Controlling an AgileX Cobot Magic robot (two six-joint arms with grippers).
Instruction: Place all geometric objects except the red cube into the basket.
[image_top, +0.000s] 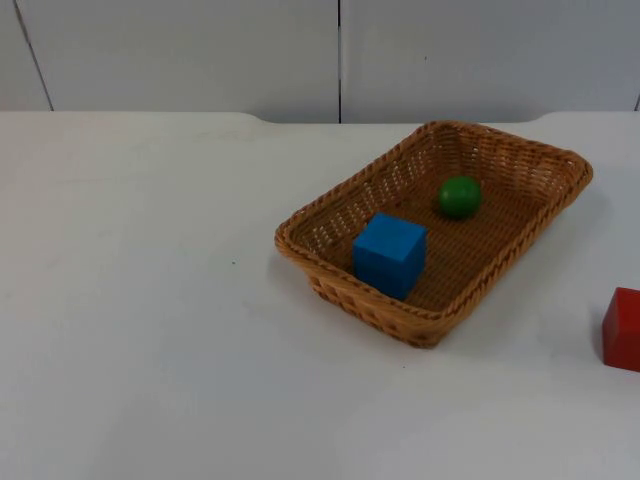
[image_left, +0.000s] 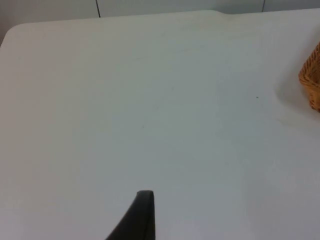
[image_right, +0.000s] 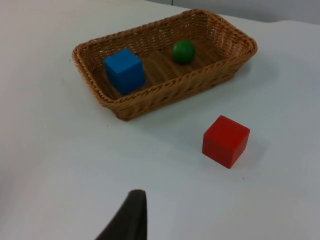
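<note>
light: bright, even, diffuse | shadows: soft, faint beside basket (image_top: 430, 335) and red cube (image_right: 225, 140) (no glare) | focus: slightly soft

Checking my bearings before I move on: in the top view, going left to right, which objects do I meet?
Blue cube inside the woven wicker basket → green ball further along inside it → red cube on the white table at the picture's right edge.
</note>
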